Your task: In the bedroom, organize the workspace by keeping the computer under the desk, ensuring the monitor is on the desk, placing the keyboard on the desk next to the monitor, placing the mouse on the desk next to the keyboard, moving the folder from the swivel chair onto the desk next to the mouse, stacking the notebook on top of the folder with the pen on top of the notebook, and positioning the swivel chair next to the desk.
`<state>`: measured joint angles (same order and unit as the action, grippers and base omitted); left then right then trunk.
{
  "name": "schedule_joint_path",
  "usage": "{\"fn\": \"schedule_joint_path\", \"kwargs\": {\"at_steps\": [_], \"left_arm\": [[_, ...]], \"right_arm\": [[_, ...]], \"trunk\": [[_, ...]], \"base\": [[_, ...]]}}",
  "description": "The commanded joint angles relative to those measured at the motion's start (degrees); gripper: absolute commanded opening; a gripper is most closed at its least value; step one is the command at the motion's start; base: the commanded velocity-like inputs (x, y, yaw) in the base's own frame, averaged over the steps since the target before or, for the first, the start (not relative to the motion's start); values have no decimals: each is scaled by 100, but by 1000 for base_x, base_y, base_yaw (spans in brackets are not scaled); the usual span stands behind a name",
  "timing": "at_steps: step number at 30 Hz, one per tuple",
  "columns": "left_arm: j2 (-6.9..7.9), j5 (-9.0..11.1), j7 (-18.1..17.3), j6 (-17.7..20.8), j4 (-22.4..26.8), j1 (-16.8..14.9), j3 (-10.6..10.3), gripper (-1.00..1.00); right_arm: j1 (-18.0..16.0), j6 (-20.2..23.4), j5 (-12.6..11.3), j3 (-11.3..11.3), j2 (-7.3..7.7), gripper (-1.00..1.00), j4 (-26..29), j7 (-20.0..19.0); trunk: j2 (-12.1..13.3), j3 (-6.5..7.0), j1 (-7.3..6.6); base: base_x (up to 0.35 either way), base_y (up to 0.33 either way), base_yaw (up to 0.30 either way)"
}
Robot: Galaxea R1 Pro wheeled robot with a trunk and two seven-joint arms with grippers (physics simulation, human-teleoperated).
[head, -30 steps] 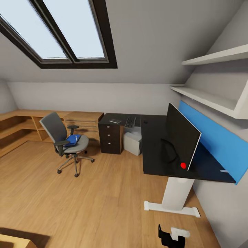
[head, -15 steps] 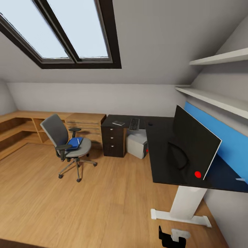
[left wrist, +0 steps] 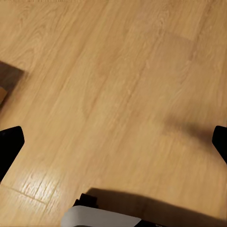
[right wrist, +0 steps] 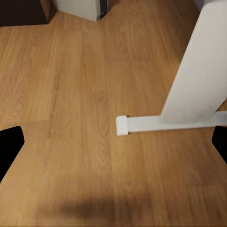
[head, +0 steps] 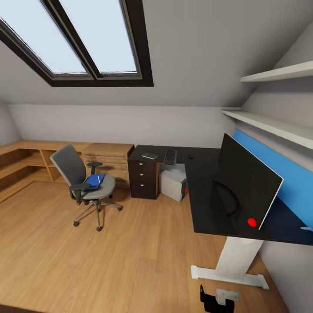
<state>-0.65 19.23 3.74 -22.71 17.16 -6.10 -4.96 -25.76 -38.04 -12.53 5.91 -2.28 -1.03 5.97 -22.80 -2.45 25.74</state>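
Both grippers' jaws spread, empty, over bare wood floor. View has shifted slightly: base creeping in. Black L-shaped desk (head: pixel 204 191) nearest, wide black monitor (head: pixel 245 187) on it; farther, bright blue folder (head: pixel 94 180) on grey swivel chair (head: pixel 82 178), not yet fetched.

Attic bedroom set up as a home office, shown by sloped ceiling with skylight (head: pixel 87 41), wood floor (head: pixel 108 256), black L-shaped desk (head: pixel 204 191) with monitor (head: pixel 245 184), swivel chair (head: pixel 84 182), computer (head: pixel 172 183) tucked under the desk, wall shelves (head: pixel 278 126), low wooden shelving (head: pixel 26 161) along the wall.
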Motion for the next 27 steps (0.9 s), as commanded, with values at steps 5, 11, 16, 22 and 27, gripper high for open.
{"fn": "schedule_joint_path", "kwargs": {"at_steps": [5,11,16,22,27], "left_arm": [[3,28,37,-21,-2,-5,-49,100],[3,28,39,-22,-2,-5,-49,100],[3,28,39,-20,-2,-5,-49,100],[-4,28,38,-22,-2,-5,-49,100],[0,28,39,-22,-2,-5,-49,100]], "right_arm": [[-8,-20,-29,51,-1,100,-11,27],[-8,-20,-23,51,-1,100,-11,27],[-8,-20,-22,51,-1,100,-11,27],[-8,-12,-22,51,-6,100,-11,27],[-8,-11,-22,51,-8,100,-11,27]], "trunk": [[-12,-13,4],[-12,-13,4],[-12,-13,4],[-12,-13,4],[-12,-13,4]], "base": [[185,143,0],[256,207,0],[261,225,0],[96,91,0],[80,59,0]]}}
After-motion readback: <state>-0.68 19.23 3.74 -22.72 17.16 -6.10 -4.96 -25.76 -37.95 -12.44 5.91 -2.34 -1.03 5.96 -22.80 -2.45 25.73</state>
